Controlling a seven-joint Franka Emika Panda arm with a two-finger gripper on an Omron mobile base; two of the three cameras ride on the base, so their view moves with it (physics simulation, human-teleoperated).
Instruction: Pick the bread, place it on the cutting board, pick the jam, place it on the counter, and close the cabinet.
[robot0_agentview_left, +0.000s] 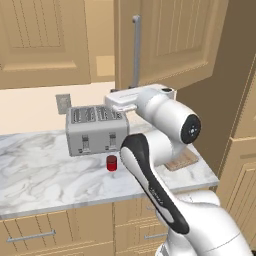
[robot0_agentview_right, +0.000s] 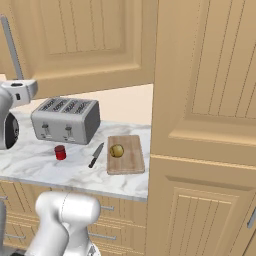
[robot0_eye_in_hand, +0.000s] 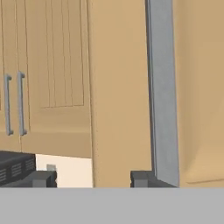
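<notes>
Left base view: jam on counter, at six o'clock from toaster. Right base view: bread on cutting board. Hand view: gripper open, empty, beside cabinet handle at three o'clock.

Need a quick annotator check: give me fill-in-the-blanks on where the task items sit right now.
1. The bread lies on the ____.
2. The jam stands on the counter in front of the ____.
3. The knife lies between the jam and the ____.
4. The cabinet door stands ____.

Missing words: cutting board; toaster; cutting board; open
</notes>
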